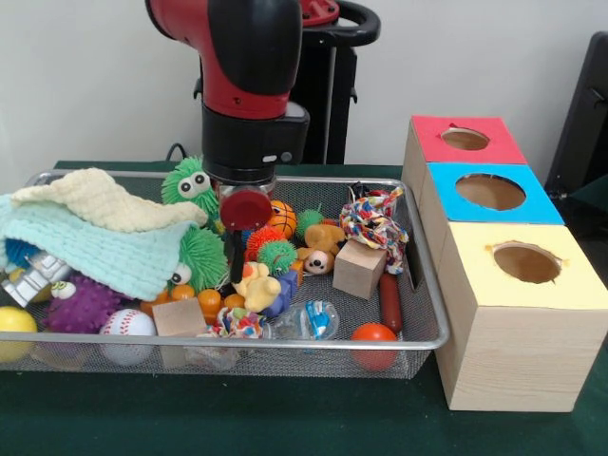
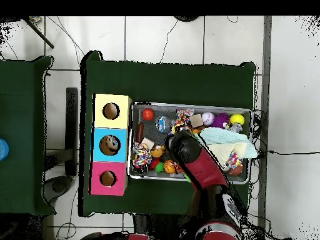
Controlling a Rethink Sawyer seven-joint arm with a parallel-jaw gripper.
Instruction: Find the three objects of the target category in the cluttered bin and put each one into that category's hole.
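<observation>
A wire bin (image 1: 285, 343) holds a heap of toys. My gripper (image 1: 237, 263) hangs low in the middle of it, just above a yellow plush toy (image 1: 255, 282) and beside a green spiky ball (image 1: 277, 255). It holds nothing. To the right stand three wooden boxes with holes on top: red (image 1: 465, 139), blue (image 1: 490, 192) and yellow (image 1: 525, 262). In the overhead view the arm (image 2: 187, 156) covers the gripper and the bin's middle. The boxes lie left of the bin (image 2: 187, 104): yellow (image 2: 111, 110), blue (image 2: 109, 144), red (image 2: 107, 179).
A cream and mint blanket (image 1: 95, 233) covers the bin's left part, with green googly-eyed fuzzy toys (image 1: 190, 185) beside it. Also inside are a rope knot (image 1: 373, 220), wooden blocks (image 1: 359, 269), a baseball (image 1: 126, 326), a purple spiky ball (image 1: 84, 304), a red ball (image 1: 373, 334) and a yellow ball (image 1: 16, 321).
</observation>
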